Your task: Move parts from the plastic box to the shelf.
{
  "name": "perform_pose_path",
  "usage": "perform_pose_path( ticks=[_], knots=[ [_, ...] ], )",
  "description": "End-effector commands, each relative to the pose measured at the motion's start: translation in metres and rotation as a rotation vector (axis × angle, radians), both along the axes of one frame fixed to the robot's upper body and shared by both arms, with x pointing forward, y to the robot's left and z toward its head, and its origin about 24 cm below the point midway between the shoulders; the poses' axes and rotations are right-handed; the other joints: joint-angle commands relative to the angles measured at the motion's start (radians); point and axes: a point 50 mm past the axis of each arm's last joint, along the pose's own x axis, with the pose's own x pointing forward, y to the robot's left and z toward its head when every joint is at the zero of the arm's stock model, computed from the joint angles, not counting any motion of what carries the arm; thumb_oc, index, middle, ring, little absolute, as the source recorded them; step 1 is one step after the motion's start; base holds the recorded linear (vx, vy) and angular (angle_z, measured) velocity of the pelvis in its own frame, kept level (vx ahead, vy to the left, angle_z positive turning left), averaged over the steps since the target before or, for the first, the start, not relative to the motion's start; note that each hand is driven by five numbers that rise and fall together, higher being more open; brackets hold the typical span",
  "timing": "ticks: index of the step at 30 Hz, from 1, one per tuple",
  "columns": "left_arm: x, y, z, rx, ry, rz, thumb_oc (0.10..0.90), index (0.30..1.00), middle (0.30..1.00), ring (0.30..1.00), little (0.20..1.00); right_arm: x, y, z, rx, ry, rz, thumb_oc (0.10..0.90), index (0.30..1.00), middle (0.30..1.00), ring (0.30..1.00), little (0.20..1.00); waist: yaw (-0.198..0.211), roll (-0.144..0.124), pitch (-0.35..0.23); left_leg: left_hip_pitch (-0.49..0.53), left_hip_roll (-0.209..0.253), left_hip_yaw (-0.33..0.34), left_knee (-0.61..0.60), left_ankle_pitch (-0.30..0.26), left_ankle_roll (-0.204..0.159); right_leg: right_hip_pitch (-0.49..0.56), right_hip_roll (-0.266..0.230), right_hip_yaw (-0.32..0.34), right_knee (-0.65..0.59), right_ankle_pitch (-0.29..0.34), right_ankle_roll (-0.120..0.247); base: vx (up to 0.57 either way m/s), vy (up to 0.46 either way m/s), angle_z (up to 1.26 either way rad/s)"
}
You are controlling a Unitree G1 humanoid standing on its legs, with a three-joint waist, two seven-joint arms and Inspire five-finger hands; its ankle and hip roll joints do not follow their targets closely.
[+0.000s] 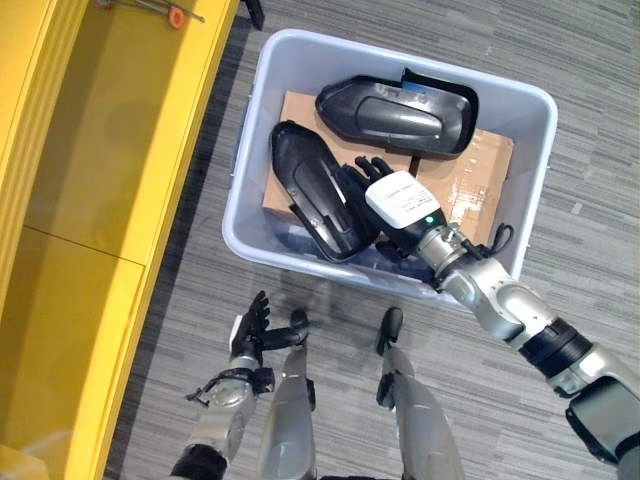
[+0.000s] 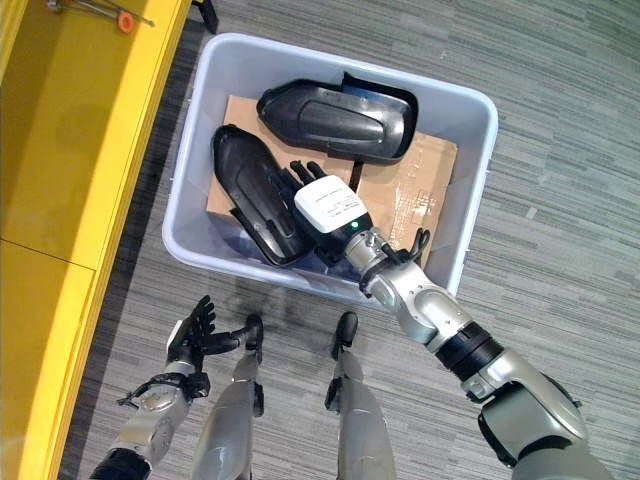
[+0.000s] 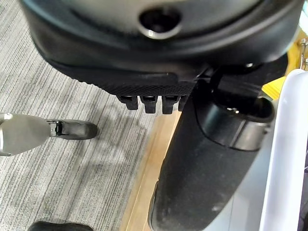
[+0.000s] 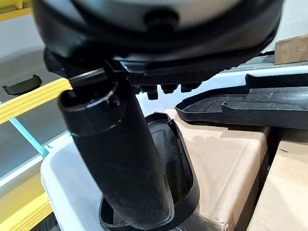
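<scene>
The floor was grey striped carpet, with a yellow shelf along the robot's left and a pale plastic box standing just beside it.

The right hand was inside the box. Its fingers extended straight and relaxed, gripping nothing, and lay against the inner edge of the near part. In the right wrist view the thumb pointed down toward the hollow of that part. The part therefore lay directly at and to the left of the fingers, on the shelf side.

The near part was a long black shell resting on cardboard. Its long axis ran diagonally, the narrow end pointing away toward the shelf side. A second part lay beyond the fingers, its long axis across the box.

The left hand hung outside the box over the floor, fingers open and empty. The right hand was judged nearer.
</scene>
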Motion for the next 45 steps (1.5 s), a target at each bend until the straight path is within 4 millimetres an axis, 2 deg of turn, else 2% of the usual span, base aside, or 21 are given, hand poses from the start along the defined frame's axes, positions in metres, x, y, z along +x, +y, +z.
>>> perform_pose_path(
  ticks=[1,17,45],
  knots=[
    [0.000,0.005,0.016,0.043,-0.100,-0.007,0.900,1.000,1.000,1.000,1.000,-0.012,0.028,0.047,0.020,-0.195,0.153,0.900,1.000,1.000,1.000,1.000,0.002,-0.039,-0.015,0.103,0.056,0.025,-0.006,-0.027,-0.018,0.008,-0.114,0.030,0.115,-0.039,0.095,-0.01,0.016,0.04],
    [0.003,0.002,0.020,0.033,-0.123,0.000,0.900,1.000,1.000,1.000,1.000,-0.006,0.027,0.028,0.021,-0.138,0.119,0.900,1.000,1.000,1.000,1.000,0.004,-0.043,-0.001,0.077,0.059,0.018,-0.010,-0.021,-0.022,-0.010,-0.112,0.027,0.106,-0.032,0.097,0.00,0.002,0.01],
    [0.004,0.000,0.020,0.033,-0.129,0.012,0.900,1.000,1.000,1.000,1.000,-0.004,0.043,-0.006,0.003,-0.029,0.117,0.900,1.000,1.000,1.000,1.000,0.025,-0.051,-0.001,0.013,0.047,-0.005,-0.010,-0.025,-0.018,-0.046,-0.126,0.010,0.097,-0.023,0.104,0.00,0.002,0.01]
  ],
)
